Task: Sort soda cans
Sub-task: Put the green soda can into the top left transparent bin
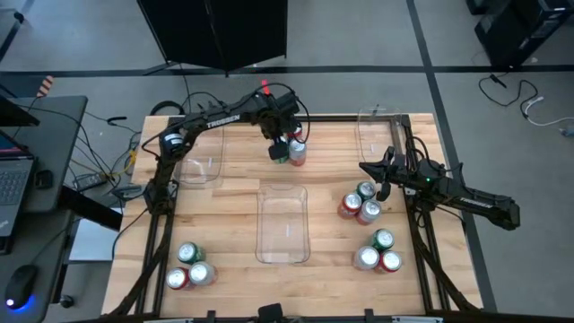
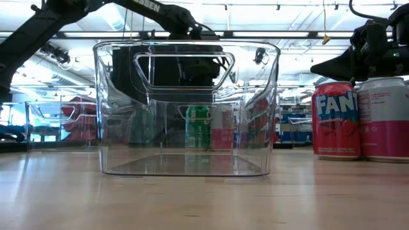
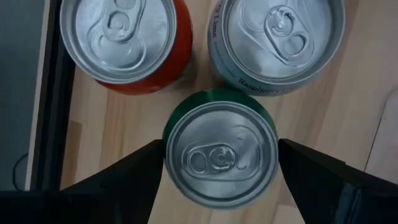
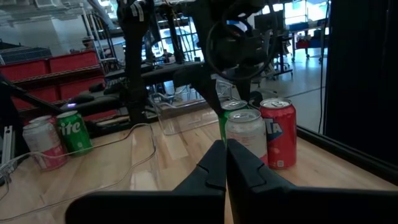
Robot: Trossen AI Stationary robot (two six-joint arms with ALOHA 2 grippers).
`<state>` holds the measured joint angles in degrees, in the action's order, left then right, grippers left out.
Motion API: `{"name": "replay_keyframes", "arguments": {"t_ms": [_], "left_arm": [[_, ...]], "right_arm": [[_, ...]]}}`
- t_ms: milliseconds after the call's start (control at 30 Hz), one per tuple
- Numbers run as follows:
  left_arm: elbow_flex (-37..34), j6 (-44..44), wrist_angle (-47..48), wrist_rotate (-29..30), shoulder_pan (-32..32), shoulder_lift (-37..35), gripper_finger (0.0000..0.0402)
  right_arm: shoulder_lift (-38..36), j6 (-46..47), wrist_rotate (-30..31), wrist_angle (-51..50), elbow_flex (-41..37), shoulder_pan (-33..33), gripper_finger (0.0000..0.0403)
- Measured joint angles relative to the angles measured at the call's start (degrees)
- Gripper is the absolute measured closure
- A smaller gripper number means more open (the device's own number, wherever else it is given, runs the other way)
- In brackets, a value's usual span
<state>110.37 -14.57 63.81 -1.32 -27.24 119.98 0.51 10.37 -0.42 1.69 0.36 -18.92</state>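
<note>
The left gripper (image 3: 219,163) is hanging wide open over the back of the table, fingers straddling a green can (image 3: 219,155) without quite touching it. That can is standing beside a red can (image 3: 124,40) and a silver-white can (image 3: 277,40). The right gripper (image 4: 226,163) is sitting pinched closed at the right side, holding nothing.

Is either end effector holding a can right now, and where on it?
Neither. The left end effector is open around the green can; the right end effector is shut, empty.

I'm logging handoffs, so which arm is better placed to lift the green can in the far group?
Left. The left gripper hangs open straight over that green can, a finger on each side. The right gripper sits shut, away near the right-edge cans.
</note>
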Motion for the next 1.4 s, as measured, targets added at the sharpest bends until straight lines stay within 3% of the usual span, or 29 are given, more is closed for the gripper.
{"name": "replay_keyframes", "arguments": {"t_ms": [667, 1000, 1400], "left_arm": [[0.2, -0.6, 1.19, -0.87, -0.15, 0.72, 0.0089], [0.15, -3.89, 9.02, -0.38, -0.17, 0.18, 0.0154], [3.87, 0.69, 17.77, 3.47, -0.22, -1.54, 0.0161]], "right_arm": [[0.0, 0.0, 0.34, -0.02, 0.0, 0.02, 0.0402], [0.0, 0.0, 0.36, -0.02, 0.0, 0.0, 0.0402], [0.0, 0.0, 0.36, -0.01, 0.0, 0.0, 0.0402]]}}
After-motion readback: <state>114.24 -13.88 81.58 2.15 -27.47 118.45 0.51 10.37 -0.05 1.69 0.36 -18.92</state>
